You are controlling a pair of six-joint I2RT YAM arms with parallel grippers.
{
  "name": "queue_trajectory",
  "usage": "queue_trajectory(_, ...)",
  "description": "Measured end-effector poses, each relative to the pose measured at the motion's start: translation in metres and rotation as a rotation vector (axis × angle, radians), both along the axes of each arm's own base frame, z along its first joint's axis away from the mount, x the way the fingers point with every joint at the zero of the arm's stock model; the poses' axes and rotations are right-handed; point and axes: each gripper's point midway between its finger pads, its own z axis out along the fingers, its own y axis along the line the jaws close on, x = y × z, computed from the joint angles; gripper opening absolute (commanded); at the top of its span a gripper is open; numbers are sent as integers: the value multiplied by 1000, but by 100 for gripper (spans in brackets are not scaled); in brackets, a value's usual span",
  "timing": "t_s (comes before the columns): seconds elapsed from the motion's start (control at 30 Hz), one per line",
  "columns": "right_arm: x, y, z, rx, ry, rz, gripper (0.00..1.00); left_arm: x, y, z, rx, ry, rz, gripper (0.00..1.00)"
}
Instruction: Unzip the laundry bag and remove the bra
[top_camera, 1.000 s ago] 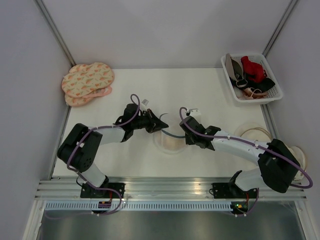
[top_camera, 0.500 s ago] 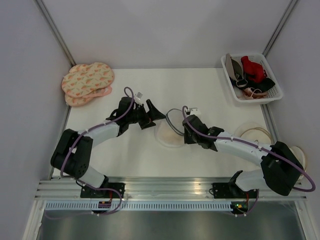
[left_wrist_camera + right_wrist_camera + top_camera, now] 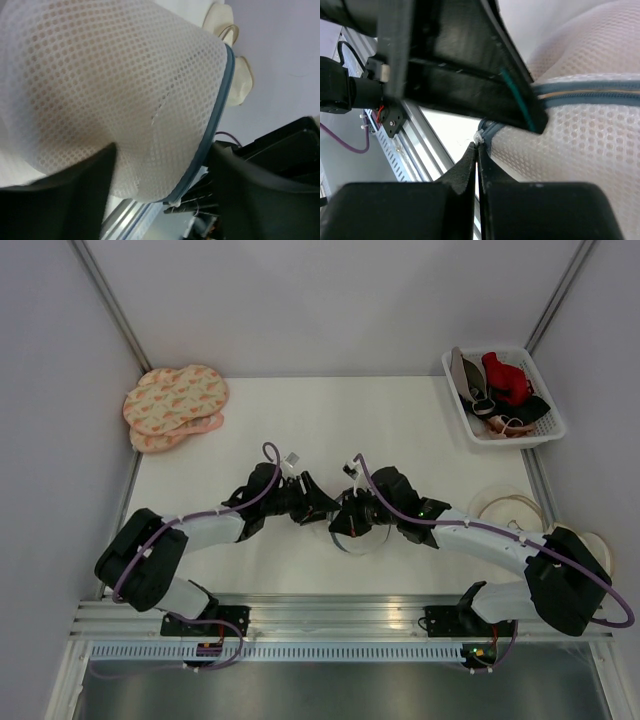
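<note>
The laundry bag (image 3: 125,85) fills the left wrist view, white mesh with a grey zipped rim (image 3: 220,105). The bra (image 3: 70,65) shows only as a peach-beige tint through the mesh. My left gripper (image 3: 160,170) straddles the bag's dome with its jaws wide, and both fingers (image 3: 65,200) press against the mesh. My right gripper (image 3: 479,150) is shut on the small white zipper pull (image 3: 479,136) at the rim's end. From above, the two grippers (image 3: 318,508) (image 3: 350,521) meet nose to nose over the bag (image 3: 352,543), which they mostly hide.
Pink patterned pouches (image 3: 176,405) lie at the back left. A white basket (image 3: 548,427) with red and black garments stands at the back right. Cream round pouches (image 3: 507,506) lie by the right arm. The metal rail runs along the near edge.
My left gripper let go, opened wide, moved slightly towards the near edge and is closing over the bag's dome. The right gripper, shut throughout, carried the zipper pull left and towards the near edge.
</note>
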Motion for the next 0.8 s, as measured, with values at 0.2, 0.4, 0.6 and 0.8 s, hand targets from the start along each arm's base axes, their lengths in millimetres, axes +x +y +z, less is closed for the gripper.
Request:
queue_trajectory(0.2,-1,-1,-2,-5,-6,13,1,5,-6,-9,-13,24,1,2)
queue_trajectory(0.4,-4,-5,-6,-30,-8,28,0,4,-7,-10,-15,28,-6,2)
queue_trajectory(0.6,-29,-18,-31,-160,47,82,1,16,-3,-6,-10,32,22,2)
queue_trajectory(0.8,-22,-65,-71,-441,79,-97,0,31,8,-5,3,32,70,7)
